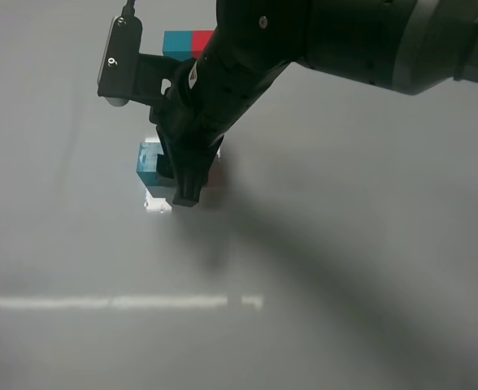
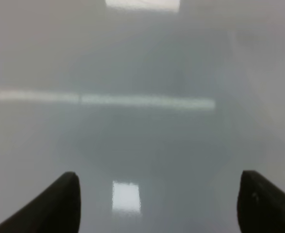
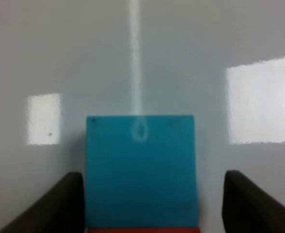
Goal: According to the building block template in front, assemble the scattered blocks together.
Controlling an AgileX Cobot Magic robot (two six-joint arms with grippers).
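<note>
One template bar (image 1: 188, 42) lies at the top of the overhead picture, a little left of centre: a teal half on the left joined to a red half on the right, with the right end of the red half covered by the dark arm. Two loose cubes show near the middle of that picture. The teal cube (image 1: 148, 159) sits left of centre, its right side hidden behind the right gripper (image 1: 187, 188), and of the red cube (image 1: 218, 172) only a dim sliver shows just right of the gripper, in shadow. In the right wrist picture the teal cube (image 3: 141, 170) fills the lower centre, with the red cube (image 3: 143, 230) touching its near edge and cut off by the bottom of the frame, so little more than a strip of red is seen. The right gripper (image 3: 151, 206) stands spread, one fingertip on each side of the teal cube, the left one very near its face and the right one clearly apart; it grips nothing. The left gripper (image 2: 159, 204) is out of the overhead picture; its own camera shows two dark fingertips wide apart in the lower corners over the bare, glossy grey table (image 2: 147, 141), everything there blurred.
</note>
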